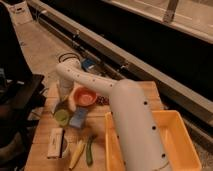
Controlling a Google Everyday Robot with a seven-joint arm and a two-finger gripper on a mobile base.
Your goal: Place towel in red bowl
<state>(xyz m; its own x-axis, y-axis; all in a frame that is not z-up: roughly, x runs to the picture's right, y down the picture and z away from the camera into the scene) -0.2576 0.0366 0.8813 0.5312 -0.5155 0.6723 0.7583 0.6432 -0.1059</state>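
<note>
Resting on the wooden table (pixel 150 90): small light green cup (pixel 61 117) at 9 o'clock, blue rectangular sponge-like block (pixel 79 118) beside it, large yellow rectangular tub (pixel 172 142) at 4 o'clock.

Gripper (pixel 64 100) at 9 o'clock.

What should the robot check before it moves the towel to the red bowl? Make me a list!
1. Gripper down at the table's left end, beside the bowl: ok.
2. Gripper shut: ok.
3. Towel really held: cannot tell, the arm hides it.
4. Red bowl upright with room inside: ok.
5. Green cup and blue block close below the gripper, could get bumped: not ok.
6. Yellow tub away from the path: ok.
</note>
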